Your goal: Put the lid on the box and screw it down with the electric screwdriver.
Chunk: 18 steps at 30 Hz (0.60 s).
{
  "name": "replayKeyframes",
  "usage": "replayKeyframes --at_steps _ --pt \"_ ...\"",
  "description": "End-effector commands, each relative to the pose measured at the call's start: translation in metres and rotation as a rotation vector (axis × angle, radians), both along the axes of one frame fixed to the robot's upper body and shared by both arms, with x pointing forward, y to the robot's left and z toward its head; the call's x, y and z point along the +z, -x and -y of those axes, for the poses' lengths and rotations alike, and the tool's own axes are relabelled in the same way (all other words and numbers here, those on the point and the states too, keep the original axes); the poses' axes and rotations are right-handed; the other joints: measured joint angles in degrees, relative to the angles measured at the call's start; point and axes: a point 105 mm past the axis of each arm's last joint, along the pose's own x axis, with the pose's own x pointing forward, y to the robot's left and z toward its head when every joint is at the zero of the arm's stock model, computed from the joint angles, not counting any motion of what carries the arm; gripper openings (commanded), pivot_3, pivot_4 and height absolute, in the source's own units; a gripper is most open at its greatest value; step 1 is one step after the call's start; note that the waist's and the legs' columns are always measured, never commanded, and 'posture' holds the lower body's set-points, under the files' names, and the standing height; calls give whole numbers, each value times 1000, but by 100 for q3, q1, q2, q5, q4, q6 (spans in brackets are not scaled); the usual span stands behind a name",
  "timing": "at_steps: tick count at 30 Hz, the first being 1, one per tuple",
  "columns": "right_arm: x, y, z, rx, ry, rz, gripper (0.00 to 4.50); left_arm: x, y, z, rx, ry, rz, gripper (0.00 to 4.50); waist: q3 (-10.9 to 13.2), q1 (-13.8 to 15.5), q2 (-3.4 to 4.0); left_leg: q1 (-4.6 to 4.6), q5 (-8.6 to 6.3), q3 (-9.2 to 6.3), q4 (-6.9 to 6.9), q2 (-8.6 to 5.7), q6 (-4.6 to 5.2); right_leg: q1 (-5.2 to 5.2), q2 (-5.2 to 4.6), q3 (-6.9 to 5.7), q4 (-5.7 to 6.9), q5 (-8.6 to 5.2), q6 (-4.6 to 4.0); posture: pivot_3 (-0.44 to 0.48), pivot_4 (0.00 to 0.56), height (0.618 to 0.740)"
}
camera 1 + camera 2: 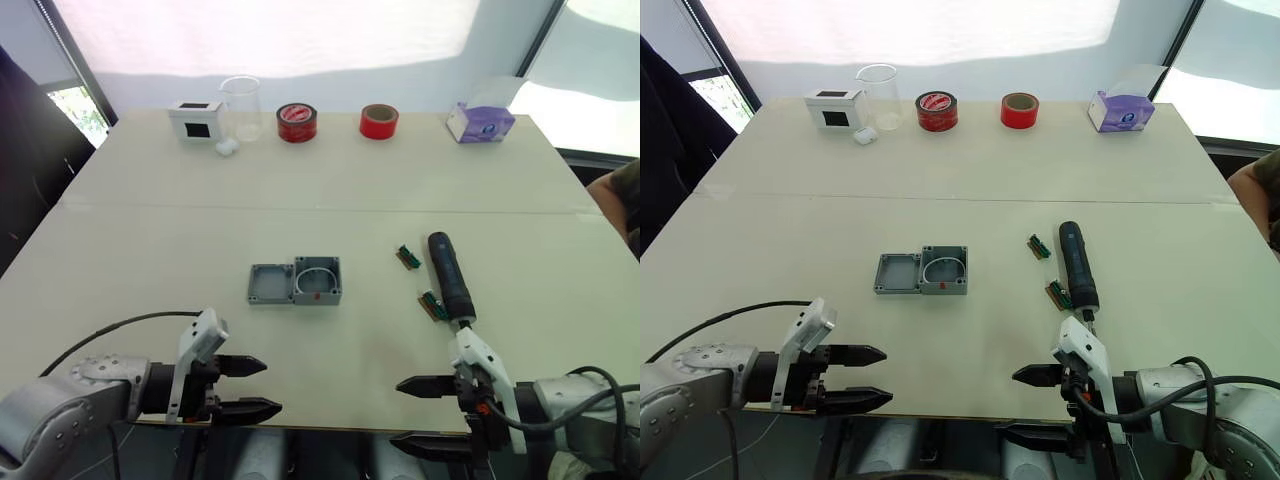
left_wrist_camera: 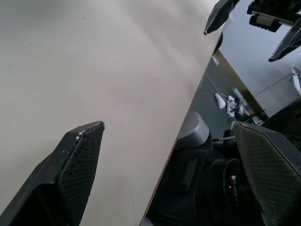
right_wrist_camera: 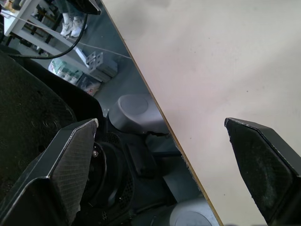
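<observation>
The shallow grey lid (image 1: 271, 284) lies flat on the table, touching the left side of the deeper grey box (image 1: 318, 280), which stands open with a red mark on its near face. To the right, the black electric screwdriver (image 1: 450, 275) lies with its bit pointing toward me. My left gripper (image 1: 272, 386) hovers open at the table's near edge, well in front of the lid. My right gripper (image 1: 395, 412) is open too, straddling the near edge just in front of the screwdriver's bit. Nothing is between either pair of fingers.
Along the far edge stand a white box with a black screen (image 1: 195, 120), a clear beaker (image 1: 241, 107), two red tape rolls (image 1: 297, 122), and a purple tissue box (image 1: 480, 122). Green connector strips (image 1: 408, 257) lie left of the screwdriver. A person's arm (image 1: 622, 195) shows at the right.
</observation>
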Motion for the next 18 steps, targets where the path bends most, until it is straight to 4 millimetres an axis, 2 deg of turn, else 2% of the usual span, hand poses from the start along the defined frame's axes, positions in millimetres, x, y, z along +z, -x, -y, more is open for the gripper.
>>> replayKeyframes --at_steps 1,6,16,18 --pt "7 1 -4 13 -18 34 4500 6 -2 -1 2 3 24 4455 0 1 0 0 0 0 0 0 0 0 0 0 0 0 0 0 150 740" --pt "0 -8 0 -29 28 35 4500 5 -5 -2 19 -7 36 4455 0 0 0 0 0 0 0 0 0 0 0 0 0 0 0 0 150 740" --pt "15 -20 -9 -47 -65 105 4500 7 -7 -2 24 -10 41 4455 0 0 0 0 0 0 0 0 0 -1 0 0 1 0 0 0 150 740" --pt "19 -22 -13 -49 -90 119 4500 9 -14 -2 54 -13 94 4455 0 -2 0 0 0 0 0 0 0 -1 0 0 1 0 0 0 150 740"
